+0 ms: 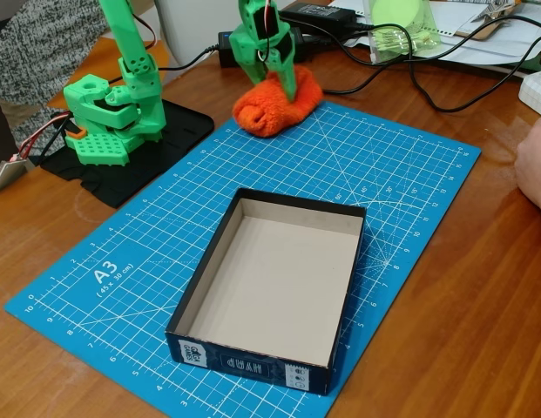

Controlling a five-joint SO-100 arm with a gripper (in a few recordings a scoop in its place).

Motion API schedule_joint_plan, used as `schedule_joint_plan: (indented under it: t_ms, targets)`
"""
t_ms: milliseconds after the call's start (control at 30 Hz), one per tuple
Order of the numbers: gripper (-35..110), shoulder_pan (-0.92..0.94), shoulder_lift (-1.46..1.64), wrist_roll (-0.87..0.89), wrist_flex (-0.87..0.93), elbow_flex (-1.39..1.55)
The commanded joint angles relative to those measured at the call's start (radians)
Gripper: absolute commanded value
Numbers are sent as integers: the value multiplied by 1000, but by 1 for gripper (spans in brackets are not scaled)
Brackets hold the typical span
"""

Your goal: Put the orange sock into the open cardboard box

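Note:
The orange sock is a fluffy rolled bundle lying on the far edge of the blue cutting mat. My green gripper comes down on it from above. One finger is pressed into the sock's top and the other sits on its left side, so the jaws hold the sock's upper part between them. The sock rests on the mat. The open cardboard box sits nearer the camera on the mat, with dark outer walls, a bare beige inside and white print on its near short side.
The arm's green base stands on a black plate at the left. Black cables and a power brick lie behind the sock, with papers and a clear plastic bag at the back right. A person's hand is at the right edge.

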Motion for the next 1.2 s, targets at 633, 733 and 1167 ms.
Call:
schedule_joint_plan:
  t_ms: [633, 733, 1167]
  targets:
    - [0, 405, 97, -459, 302, -747]
    - [0, 497, 130, -657, 307, -874]
    - [0, 853, 193, -1066, 130, -965]
